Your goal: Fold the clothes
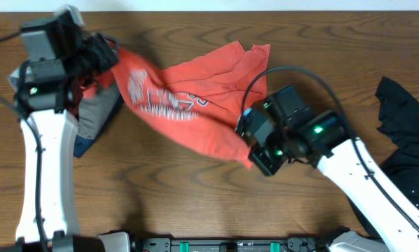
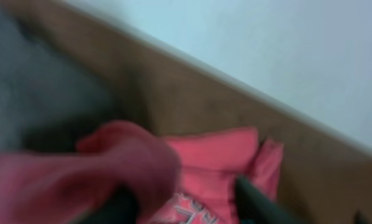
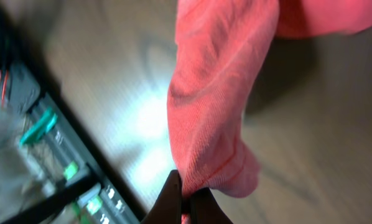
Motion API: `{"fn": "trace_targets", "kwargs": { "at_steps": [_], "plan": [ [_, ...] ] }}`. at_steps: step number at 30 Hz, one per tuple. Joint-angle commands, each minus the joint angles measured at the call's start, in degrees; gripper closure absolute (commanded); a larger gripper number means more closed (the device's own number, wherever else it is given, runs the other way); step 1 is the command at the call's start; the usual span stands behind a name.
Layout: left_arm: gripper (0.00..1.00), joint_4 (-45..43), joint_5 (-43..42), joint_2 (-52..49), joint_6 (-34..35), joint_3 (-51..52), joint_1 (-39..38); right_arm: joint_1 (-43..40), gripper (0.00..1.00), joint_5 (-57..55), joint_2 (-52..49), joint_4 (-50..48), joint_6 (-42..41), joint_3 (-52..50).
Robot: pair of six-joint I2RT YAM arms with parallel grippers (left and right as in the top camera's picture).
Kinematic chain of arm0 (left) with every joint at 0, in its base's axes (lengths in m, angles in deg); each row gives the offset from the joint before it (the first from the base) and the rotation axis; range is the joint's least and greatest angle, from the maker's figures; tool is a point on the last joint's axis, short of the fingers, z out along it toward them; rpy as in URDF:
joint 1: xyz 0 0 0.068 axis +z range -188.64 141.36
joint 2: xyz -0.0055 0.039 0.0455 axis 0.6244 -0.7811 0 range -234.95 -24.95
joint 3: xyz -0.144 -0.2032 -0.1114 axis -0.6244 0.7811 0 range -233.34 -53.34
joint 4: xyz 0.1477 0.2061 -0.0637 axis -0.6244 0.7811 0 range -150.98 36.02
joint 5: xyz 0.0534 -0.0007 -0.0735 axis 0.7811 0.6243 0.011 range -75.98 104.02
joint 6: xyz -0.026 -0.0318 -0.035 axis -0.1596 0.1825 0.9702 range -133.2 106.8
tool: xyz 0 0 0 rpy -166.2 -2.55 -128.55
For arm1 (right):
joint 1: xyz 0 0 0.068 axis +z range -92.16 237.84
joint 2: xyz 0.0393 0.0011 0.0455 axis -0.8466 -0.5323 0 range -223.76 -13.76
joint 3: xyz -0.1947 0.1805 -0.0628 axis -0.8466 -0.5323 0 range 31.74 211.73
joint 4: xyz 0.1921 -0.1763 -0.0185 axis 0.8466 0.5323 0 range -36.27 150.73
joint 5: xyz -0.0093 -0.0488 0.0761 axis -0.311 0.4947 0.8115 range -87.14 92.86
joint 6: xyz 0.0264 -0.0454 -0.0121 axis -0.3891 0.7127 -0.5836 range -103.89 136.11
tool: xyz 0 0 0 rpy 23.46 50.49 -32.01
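Noted red T-shirt [image 1: 188, 98] near open L gripper at 10 o'clock, pinched at 4 o'clock by R gripper [image 1: 255, 157]. Extends btwn.

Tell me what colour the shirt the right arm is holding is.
Orange-red shirt with pale lettering, clearest in the overhead view.

Overhead looks down; 2 wrist views hug shirt [image 1: 195, 91].

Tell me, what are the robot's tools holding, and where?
Only one holds the red shirt: the left tool is half open near one bunched end, and the right tool pinches the opposite corner.
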Motion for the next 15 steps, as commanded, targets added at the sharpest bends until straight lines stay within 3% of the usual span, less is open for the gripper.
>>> {"fn": "trace_targets", "kwargs": {
  "at_steps": [1, 6, 10, 15],
  "plan": [
    [0.27, 5.2, 0.3, -2.5, -0.3, -0.2, -0.3, 2.9, 0.99, -5.2, -0.5, 0.7, -4.6, 0.0],
    [0.19, 18.0, -1.0, -3.6, -0.4, -0.2, -0.3, 3.6, 0.99, -19.7, -0.5, -0.5, -15.1, 0.0],
    [0.18, 30.0, -11.0, -3.6, -5.3, 0.1, -0.7, 3.2, 0.99, -21.8, -0.5, -5.1, -18.1, 0.0],
    [0.18, 38.9, -12.3, -3.6, -10.3, 2.9, -5.6, 2.5, 0.99, -22.2, -0.5, -13.4, -25.6, 0.0]
  ]
}}
